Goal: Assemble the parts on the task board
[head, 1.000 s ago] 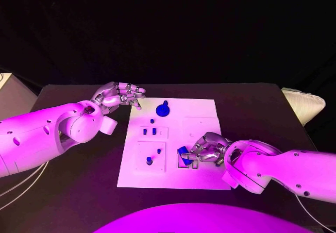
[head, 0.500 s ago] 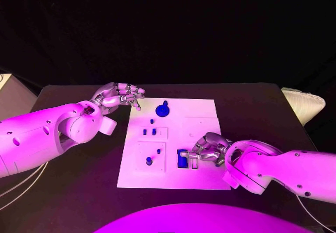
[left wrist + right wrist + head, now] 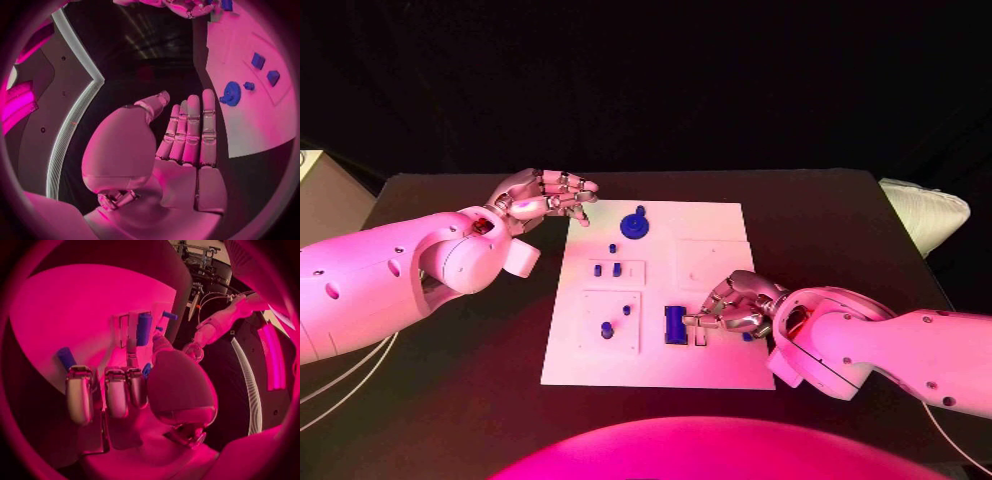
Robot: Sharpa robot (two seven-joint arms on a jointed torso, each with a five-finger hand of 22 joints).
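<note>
White task board (image 3: 718, 365) lies flat mid-table. Blue parts on it: a round knobbed piece (image 3: 636, 226) near the far edge, two small blocks (image 3: 607, 269) in a recess, an upright bar (image 3: 675, 324) at the near middle.

White bulbous arms (image 3: 401, 275) end in silver jointed hands (image 3: 733, 308).

You will find no text, label, brand, number or sign that can be read anywhere: the task board (image 3: 711, 225) is plain white at the frame's centre, and its blue parts carry no markings.
</note>
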